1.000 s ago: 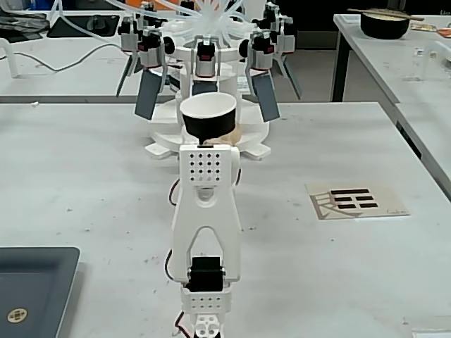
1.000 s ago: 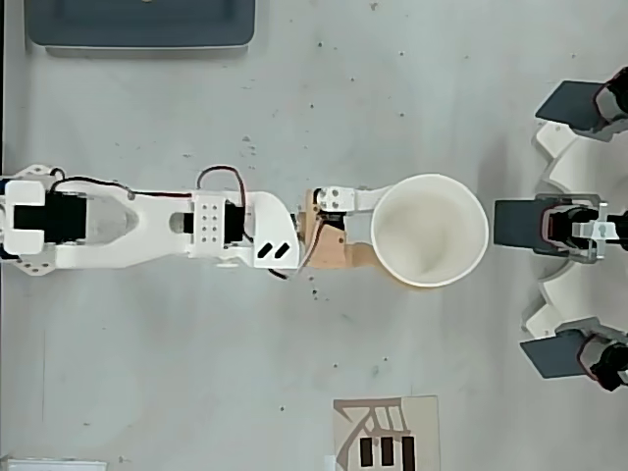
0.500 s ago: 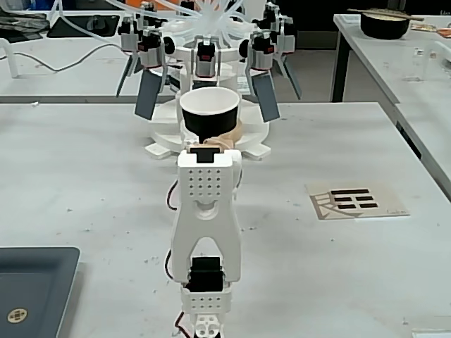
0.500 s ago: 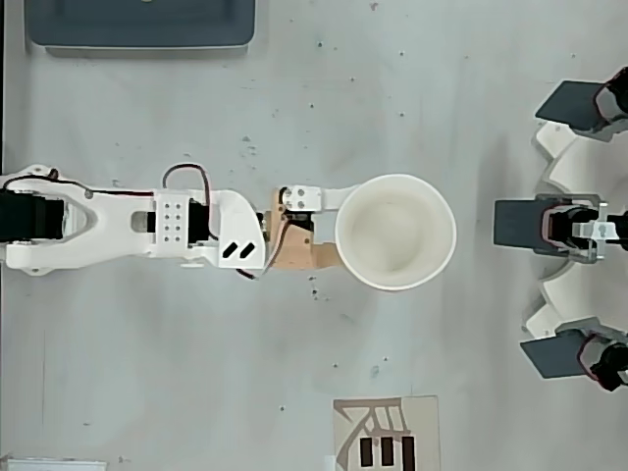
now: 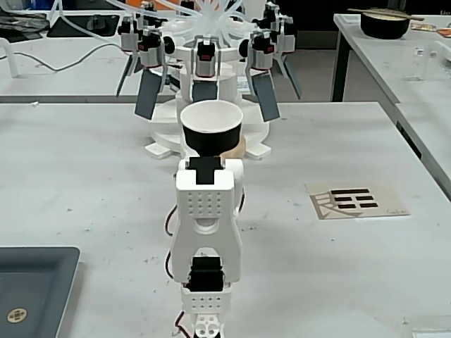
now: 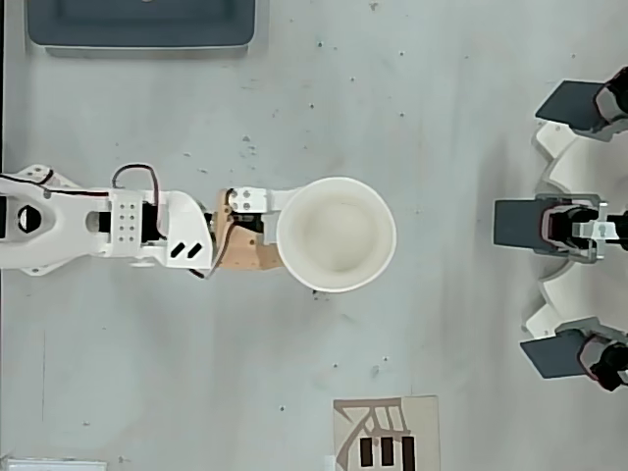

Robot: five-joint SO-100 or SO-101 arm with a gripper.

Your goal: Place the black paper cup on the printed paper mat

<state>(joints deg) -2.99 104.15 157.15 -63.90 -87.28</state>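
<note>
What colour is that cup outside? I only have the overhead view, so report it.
Observer: The fixed view shows the black paper cup matte black outside, standing upright.
Operator: Describe the whole mat; mine is cut off.
Observer: The printed paper mat lies flat and bare, right of the arm in the fixed view.
Operator: Report anything beyond this table.
Observer: A dark bowl with chopsticks sits on another table.

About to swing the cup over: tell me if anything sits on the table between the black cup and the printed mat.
Nothing visible does. In the overhead view the black paper cup is held in the gripper, and only bare table lies between it and the printed paper mat at the bottom edge.
</note>
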